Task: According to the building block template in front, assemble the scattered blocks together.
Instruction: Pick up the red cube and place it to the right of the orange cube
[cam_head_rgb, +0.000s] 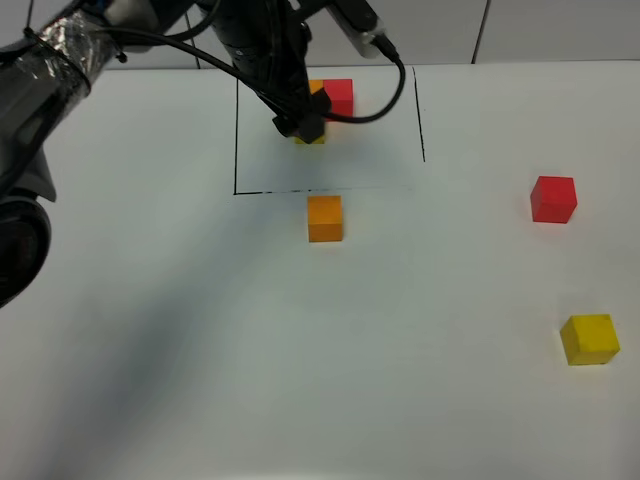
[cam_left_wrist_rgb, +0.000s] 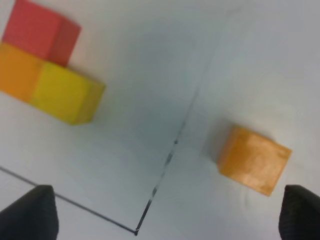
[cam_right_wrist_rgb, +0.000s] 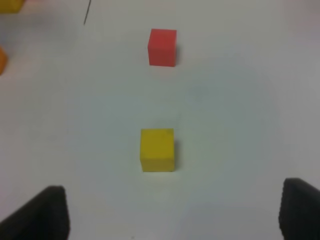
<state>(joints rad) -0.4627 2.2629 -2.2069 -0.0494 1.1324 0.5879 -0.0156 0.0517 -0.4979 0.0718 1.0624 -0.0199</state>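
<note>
Your left pincer is spread wide and holds nothing. It hangs over the template at the far centre, inside the black outline. The orange block sits just outside that outline's near line, clear of the pincer and nearer than it. I judge this a sensible spot to start the copy beside its model. Your right pincer is also spread and empty. It is lined up on the yellow block ahead of its fingers, with the red block farther on; both lie at the right.
</note>
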